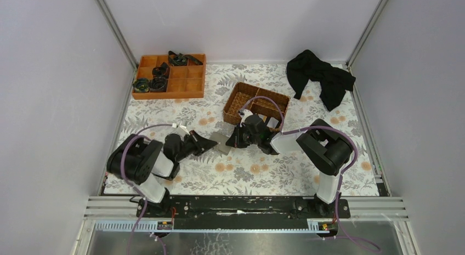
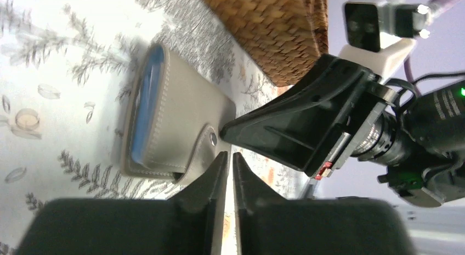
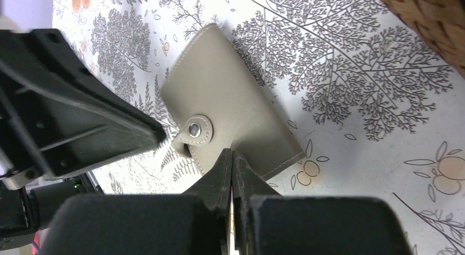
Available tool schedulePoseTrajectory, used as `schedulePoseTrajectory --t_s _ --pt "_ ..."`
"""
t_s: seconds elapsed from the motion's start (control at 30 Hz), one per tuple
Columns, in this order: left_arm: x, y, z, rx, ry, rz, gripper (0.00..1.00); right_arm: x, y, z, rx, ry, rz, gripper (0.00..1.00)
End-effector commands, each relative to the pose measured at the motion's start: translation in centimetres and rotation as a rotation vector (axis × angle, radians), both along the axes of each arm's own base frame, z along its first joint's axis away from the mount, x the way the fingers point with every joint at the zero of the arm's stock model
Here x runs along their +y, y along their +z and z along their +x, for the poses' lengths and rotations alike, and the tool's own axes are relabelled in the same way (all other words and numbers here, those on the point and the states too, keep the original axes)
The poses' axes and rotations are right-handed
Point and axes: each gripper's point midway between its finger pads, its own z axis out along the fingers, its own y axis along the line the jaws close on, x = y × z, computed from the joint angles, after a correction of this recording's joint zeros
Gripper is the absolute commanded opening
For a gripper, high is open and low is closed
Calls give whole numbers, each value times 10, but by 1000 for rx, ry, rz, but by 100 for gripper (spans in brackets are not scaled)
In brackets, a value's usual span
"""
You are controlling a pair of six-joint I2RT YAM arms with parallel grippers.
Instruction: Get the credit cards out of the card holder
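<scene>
The card holder (image 1: 221, 143) lies closed on the floral cloth between my two grippers, a pale grey-beige wallet with a snap tab (image 3: 194, 129). In the left wrist view the holder (image 2: 181, 115) shows a blue card edge (image 2: 143, 104) inside its open end; no other credit cards show. My left gripper (image 2: 226, 156) has its jaws almost together with nothing between them, its tips just short of the tab. My right gripper (image 3: 231, 154) is shut, its tips resting on the holder's (image 3: 230, 101) near edge. The two grippers face each other across the tab.
A brown wicker basket (image 1: 236, 96) stands just behind the right gripper, with a pale flat piece (image 1: 272, 123) in its near compartment. An orange divided tray (image 1: 189, 88) with dark parts is at back left. A black cloth (image 1: 321, 74) lies at back right.
</scene>
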Motion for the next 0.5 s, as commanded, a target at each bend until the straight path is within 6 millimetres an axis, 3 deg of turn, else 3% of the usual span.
schedulePoseTrajectory --t_s 0.0,0.23,0.33,0.47 --pt "3 31 21 -197 18 110 20 -98 -97 -47 209 -35 -454 0" --pt "19 10 31 -211 56 537 81 -97 -94 -46 197 -22 -454 0" --pt "19 -1 30 -228 13 668 86 -97 -92 -46 193 -21 -451 0" --pt "12 -16 25 -231 -66 782 78 -95 -92 -46 192 -9 -445 0"
